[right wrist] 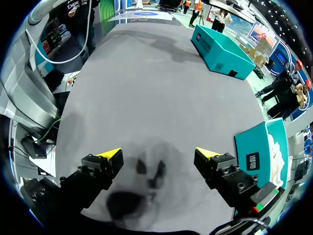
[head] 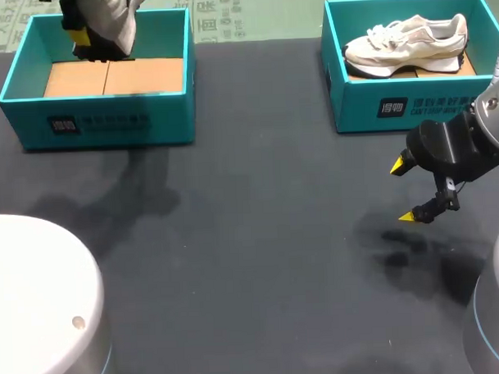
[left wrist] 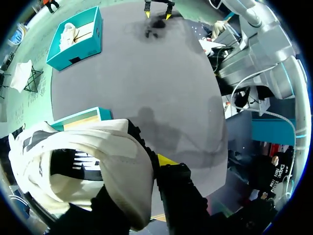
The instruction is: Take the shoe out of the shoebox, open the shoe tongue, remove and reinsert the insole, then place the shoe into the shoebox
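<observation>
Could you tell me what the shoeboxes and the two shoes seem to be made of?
The left shoebox and right shoebox: probably cardboard, with matte teal walls and a plain brown floor. The boxed shoe: seemingly cream mesh and suede-like panels, white foam-like sole, dark outsole. The held shoe in the left gripper: smooth off-white fabric or synthetic, black trim.

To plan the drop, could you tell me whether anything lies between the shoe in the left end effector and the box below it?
Nothing visible does: the shoe hangs in the left end effector over the open box, whose cardboard floor looks bare.
</observation>
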Robot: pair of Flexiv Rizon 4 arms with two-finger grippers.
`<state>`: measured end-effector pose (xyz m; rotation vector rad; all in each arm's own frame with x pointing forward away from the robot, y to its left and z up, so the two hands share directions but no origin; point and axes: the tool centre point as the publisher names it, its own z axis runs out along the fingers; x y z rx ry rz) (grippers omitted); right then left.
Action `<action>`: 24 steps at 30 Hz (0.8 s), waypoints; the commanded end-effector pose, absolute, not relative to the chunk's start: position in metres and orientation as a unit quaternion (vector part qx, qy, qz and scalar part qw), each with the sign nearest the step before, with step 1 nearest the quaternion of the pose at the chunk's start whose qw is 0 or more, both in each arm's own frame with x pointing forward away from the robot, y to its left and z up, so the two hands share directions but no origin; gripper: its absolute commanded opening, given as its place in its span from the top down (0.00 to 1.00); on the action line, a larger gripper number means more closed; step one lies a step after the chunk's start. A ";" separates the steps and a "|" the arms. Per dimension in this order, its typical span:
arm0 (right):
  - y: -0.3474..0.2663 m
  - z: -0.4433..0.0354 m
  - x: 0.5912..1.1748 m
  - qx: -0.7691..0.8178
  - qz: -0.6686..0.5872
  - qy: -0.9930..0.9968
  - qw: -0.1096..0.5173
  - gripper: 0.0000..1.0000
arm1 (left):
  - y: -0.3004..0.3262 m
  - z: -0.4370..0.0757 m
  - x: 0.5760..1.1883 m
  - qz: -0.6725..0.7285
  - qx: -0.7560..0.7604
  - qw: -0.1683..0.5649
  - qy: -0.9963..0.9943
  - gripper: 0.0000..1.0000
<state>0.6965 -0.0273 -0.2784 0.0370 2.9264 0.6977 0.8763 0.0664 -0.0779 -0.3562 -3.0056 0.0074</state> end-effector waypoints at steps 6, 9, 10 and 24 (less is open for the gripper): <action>-0.027 -0.279 0.695 0.013 0.231 0.971 0.068 0.00 | 0.085 -0.070 0.894 -0.011 -0.097 0.052 -0.994 1.00; -0.027 -0.279 0.695 0.013 0.231 0.971 0.068 0.00 | 0.108 -0.068 0.915 -0.018 -0.076 0.052 -0.996 1.00; -0.027 -0.279 0.695 0.013 0.231 0.971 0.068 0.00 | 0.116 -0.068 0.922 -0.027 -0.066 0.049 -0.996 1.00; -0.027 -0.279 0.695 0.013 0.231 0.971 0.068 0.00 | 0.206 -0.075 1.014 -0.019 -0.070 0.079 -0.994 1.00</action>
